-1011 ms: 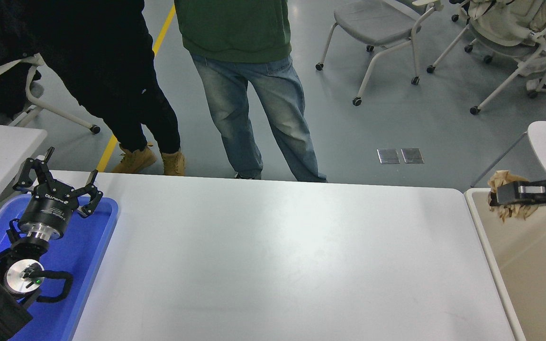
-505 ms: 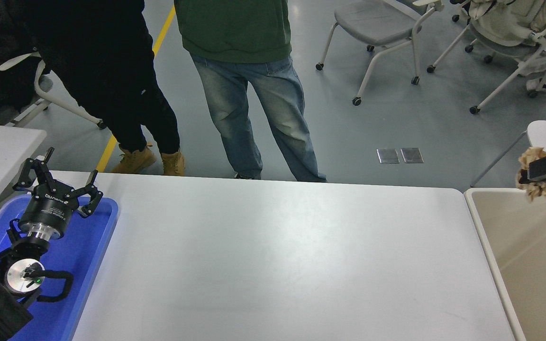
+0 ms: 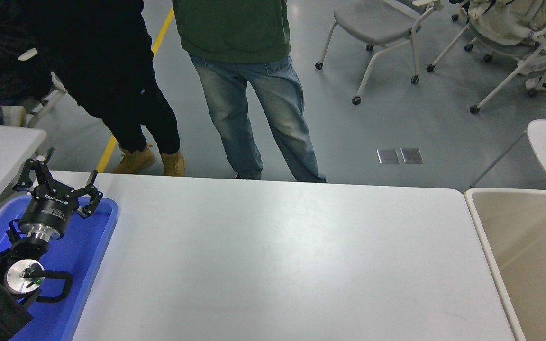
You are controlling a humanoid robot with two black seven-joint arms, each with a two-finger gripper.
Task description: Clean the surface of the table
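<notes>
Because it is a fixed slab and not something to lift, the large matte white rectangular bench top with rounded corners (image 3: 282, 255) looks to handle as a stiff, heavy, smooth and probably slick surface: nothing on it offers a hold, so I judge that cleaning it means picking off whatever lies on it or pressing a cloth across it, not gripping the top itself. It fills the middle of the head view, from its far edge at 12 o'clock down to the near edge at 6 o'clock, and I see no loose item on it. One bench top of this kind is the task's thing. At 9 o'clock one blue plastic tray (image 3: 90, 265) overlaps its left end, and over that tray the black left hand (image 3: 59, 182) is parked with its fingers spread, holding nothing. The right hand is out of view. At 3 o'clock one beige open bin (image 3: 491, 237) stands just beside the bench's right end. Two people stand beyond the far edge, one in blue jeans (image 3: 254, 109), one in black trousers (image 3: 126, 94).
</notes>
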